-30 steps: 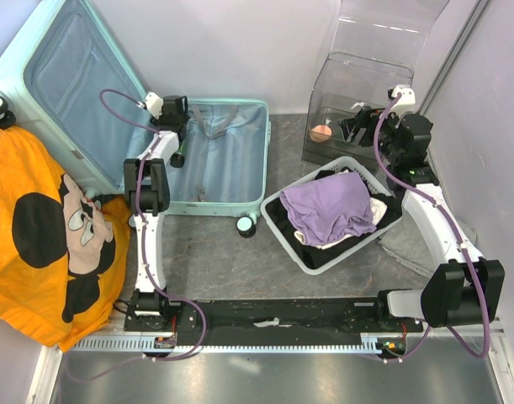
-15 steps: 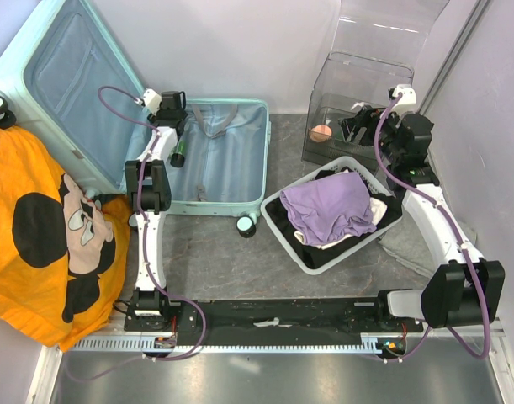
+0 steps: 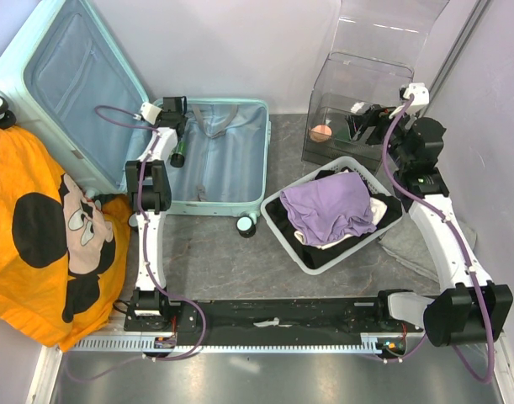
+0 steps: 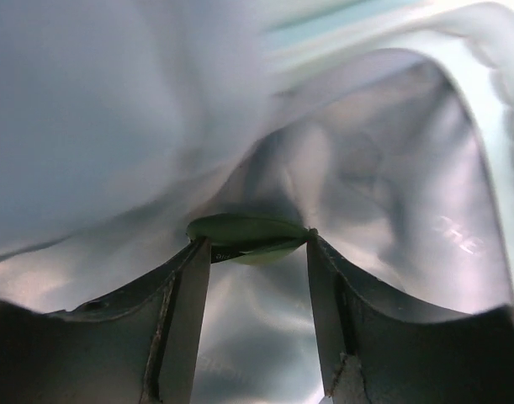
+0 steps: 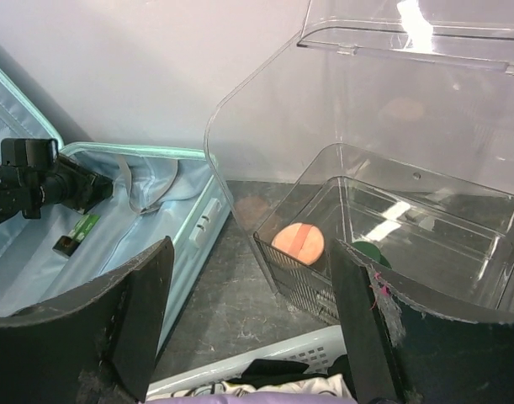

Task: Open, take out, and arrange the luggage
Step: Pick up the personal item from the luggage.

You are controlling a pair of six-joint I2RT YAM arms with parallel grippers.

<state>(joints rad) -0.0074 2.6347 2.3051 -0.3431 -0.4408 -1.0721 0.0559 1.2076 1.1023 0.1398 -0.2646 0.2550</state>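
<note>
Mint luggage open beneath left gripper

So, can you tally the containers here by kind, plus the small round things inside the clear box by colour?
Mint ribbed hard-shell suitcase, lying open: 1
White plastic mesh basket: 1
Clear plastic box: 1
Orange round pad in the box: 1
Dark green round disc in the box: 1
Total: 5
</note>
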